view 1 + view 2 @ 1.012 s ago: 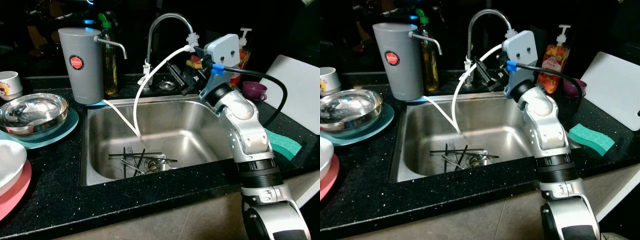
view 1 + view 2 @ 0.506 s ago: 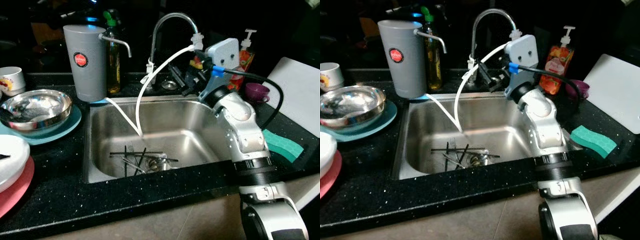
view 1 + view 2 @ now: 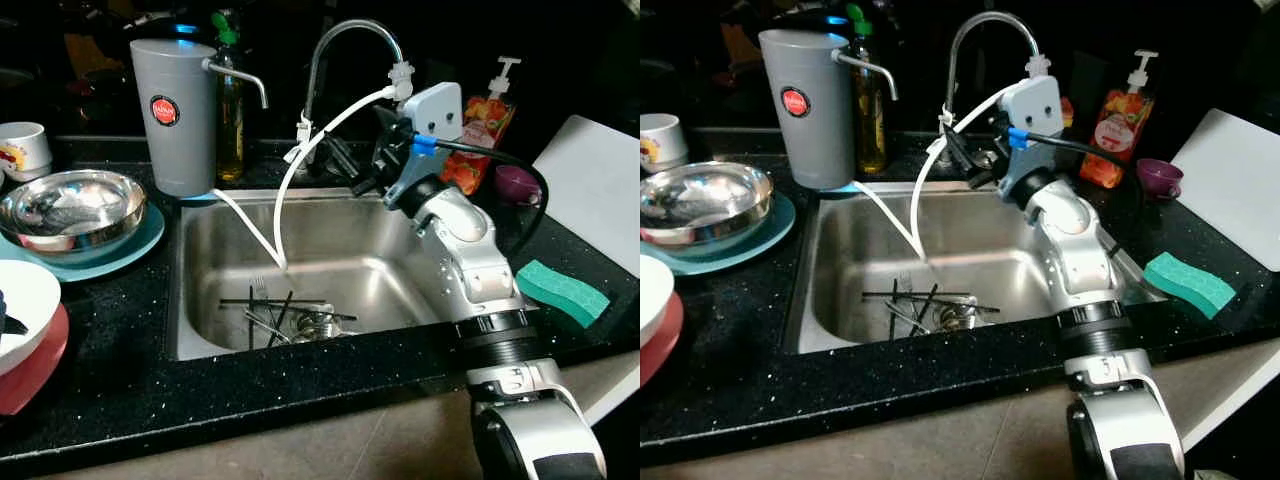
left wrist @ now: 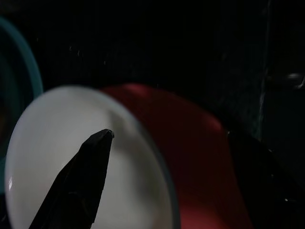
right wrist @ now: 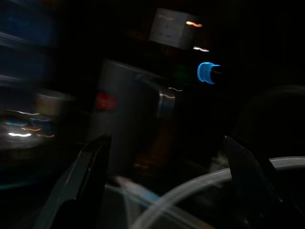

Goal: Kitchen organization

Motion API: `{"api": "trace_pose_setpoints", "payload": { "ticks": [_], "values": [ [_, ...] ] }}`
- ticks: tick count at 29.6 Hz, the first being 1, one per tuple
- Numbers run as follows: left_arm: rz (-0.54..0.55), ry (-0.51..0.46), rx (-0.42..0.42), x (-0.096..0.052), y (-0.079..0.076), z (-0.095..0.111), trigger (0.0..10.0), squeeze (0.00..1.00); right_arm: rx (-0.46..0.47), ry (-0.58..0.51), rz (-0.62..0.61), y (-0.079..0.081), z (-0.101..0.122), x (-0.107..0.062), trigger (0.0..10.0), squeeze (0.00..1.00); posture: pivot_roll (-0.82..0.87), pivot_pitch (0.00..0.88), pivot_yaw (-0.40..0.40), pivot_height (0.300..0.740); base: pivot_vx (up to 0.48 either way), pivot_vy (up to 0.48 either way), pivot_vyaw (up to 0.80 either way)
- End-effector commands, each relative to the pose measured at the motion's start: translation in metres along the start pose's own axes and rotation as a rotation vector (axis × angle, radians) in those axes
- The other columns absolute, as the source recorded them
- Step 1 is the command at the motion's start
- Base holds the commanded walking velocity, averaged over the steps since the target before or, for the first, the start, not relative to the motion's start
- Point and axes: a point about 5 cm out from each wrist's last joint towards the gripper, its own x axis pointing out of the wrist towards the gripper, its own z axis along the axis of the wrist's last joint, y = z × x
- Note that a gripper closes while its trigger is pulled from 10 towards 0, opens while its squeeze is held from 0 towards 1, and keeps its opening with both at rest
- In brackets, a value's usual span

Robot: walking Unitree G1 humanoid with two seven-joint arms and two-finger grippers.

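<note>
Over the steel sink (image 3: 200,300), the right gripper (image 3: 965,160) hangs spread wide and empty beside the faucet (image 3: 345,40).

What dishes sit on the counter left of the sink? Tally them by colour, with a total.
White: 2 (cup, white dish)
Silver: 1 (steel bowl)
Teal: 1 (teal plate)
Red: 1 (red plate)
Total: 5

Head stereo pair overlooking the sink (image 3: 200,300), wrist cameras close, dim, possibly blurred

Two bowls (image 3: 68,208), two plates (image 3: 100,258), one sponge (image 3: 562,292).
</note>
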Motion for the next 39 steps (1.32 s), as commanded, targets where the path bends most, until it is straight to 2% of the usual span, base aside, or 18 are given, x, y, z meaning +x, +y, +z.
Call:
{"api": "trace_pose_setpoints", "payload": {
  "ticks": [1, 2, 7, 8, 9, 11, 12, 13, 14, 15, 16, 17, 18, 24, 31, 39],
  "values": [
    [-0.013, 0.036, 0.016, -0.002, -0.004, -0.002, 10.0, 0.00, 0.063, -0.005, 0.201, 0.024, -0.001, -0.003, 10.0, 0.00, 0.34, 0.111, -0.138, 0.740, 0.000, 0.000, 0.00],
    [-0.004, 0.049, 0.006, -0.002, -0.005, -0.004, 10.0, 0.00, 0.096, 0.007, 0.358, 0.044, -0.004, -0.011, 10.0, 0.00, 0.34, 0.111, -0.138, 0.740, 0.000, 0.000, 0.00],
    [-0.002, 0.053, 0.002, 0.000, -0.006, -0.005, 10.0, 0.00, 0.103, 0.025, 0.433, 0.054, -0.008, -0.017, 10.0, 0.00, 0.33, 0.109, -0.134, 0.740, 0.000, 0.000, 0.00],
    [-0.006, 0.051, -0.001, 0.006, -0.007, -0.007, 10.0, 0.00, 0.126, 0.076, 0.599, 0.076, -0.018, -0.031, 10.0, 0.00, 0.32, 0.107, -0.128, 0.740, 0.000, 0.000, 0.00],
    [-0.006, 0.051, -0.001, 0.006, -0.007, -0.007, 10.0, 0.00, 0.126, 0.076, 0.599, 0.076, -0.018, -0.031, 10.0, 0.00, 0.32, 0.107, -0.128, 0.740, 0.000, 0.000, 0.00],
    [-0.008, 0.052, -0.002, 0.009, -0.009, -0.008, 10.0, 0.00, 0.147, 0.106, 0.696, 0.089, -0.023, -0.039, 10.0, 0.00, 0.32, 0.107, -0.128, 0.740, 0.000, 0.000, 0.00],
    [-0.009, 0.054, -0.002, 0.011, -0.009, -0.009, 7.8, 0.00, 0.154, 0.106, 0.721, 0.092, -0.023, -0.040, 10.0, 0.00, 0.31, 0.103, -0.122, 0.740, 0.000, 0.000, 0.00],
    [-0.009, 0.054, -0.002, 0.011, -0.009, -0.009, 7.8, 0.00, 0.154, 0.106, 0.721, 0.092, -0.023, -0.040, 10.0, 0.00, 0.31, 0.103, -0.122, 0.740, 0.000, 0.000, 0.00],
    [-0.009, 0.059, 0.000, 0.014, -0.010, -0.010, 3.8, 0.00, 0.166, 0.097, 0.762, 0.097, -0.021, -0.041, 10.0, 0.00, 0.31, 0.103, -0.122, 0.740, 0.000, 0.000, 0.00],
    [-0.009, 0.059, 0.000, 0.014, -0.010, -0.010, 3.8, 0.00, 0.166, 0.097, 0.762, 0.097, -0.021, -0.041, 10.0, 0.00, 0.31, 0.103, -0.122, 0.740, 0.000, 0.000, 0.00],
    [-0.012, 0.058, -0.001, 0.017, -0.011, -0.011, 0.6, 0.00, 0.185, 0.093, 0.797, 0.100, -0.018, -0.043, 10.0, 0.00, 0.31, 0.103, -0.122, 0.740, 0.000, 0.000, 0.00],
    [-0.012, 0.058, -0.001, 0.017, -0.011, -0.011, 0.6, 0.00, 0.185, 0.093, 0.797, 0.100, -0.018, -0.043, 10.0, 0.00, 0.31, 0.103, -0.122, 0.740, 0.000, 0.000, 0.00],
    [-0.017, 0.057, -0.003, 0.019, -0.013, -0.013, 0.0, 0.00, 0.194, 0.097, 0.813, 0.101, -0.017, -0.045, 10.0, 0.00, 0.31, 0.103, -0.122, 0.740, 0.000, 0.000, 0.00],
    [-0.031, 0.054, -0.010, 0.026, -0.016, -0.015, 0.0, 0.00, 0.196, 0.123, 0.836, 0.104, -0.019, -0.051, 10.0, 0.00, 0.29, 0.094, -0.116, 0.740, 0.000, 0.000, 0.00],
    [0.020, 0.023, 0.015, 0.023, -0.001, -0.007, 0.0, 0.00, 0.196, 0.129, 0.830, 0.101, -0.018, -0.052, 10.0, 0.00, 0.29, 0.094, -0.116, 0.740, 0.000, 0.000, 0.00],
    [0.035, -0.005, 0.116, 0.021, 0.009, 0.009, 0.0, 0.00, 0.196, 0.138, 0.847, 0.098, -0.015, -0.057, 10.0, 0.00, 0.26, 0.077, -0.102, 0.740, 0.000, 0.000, 0.00]
  ]
}}
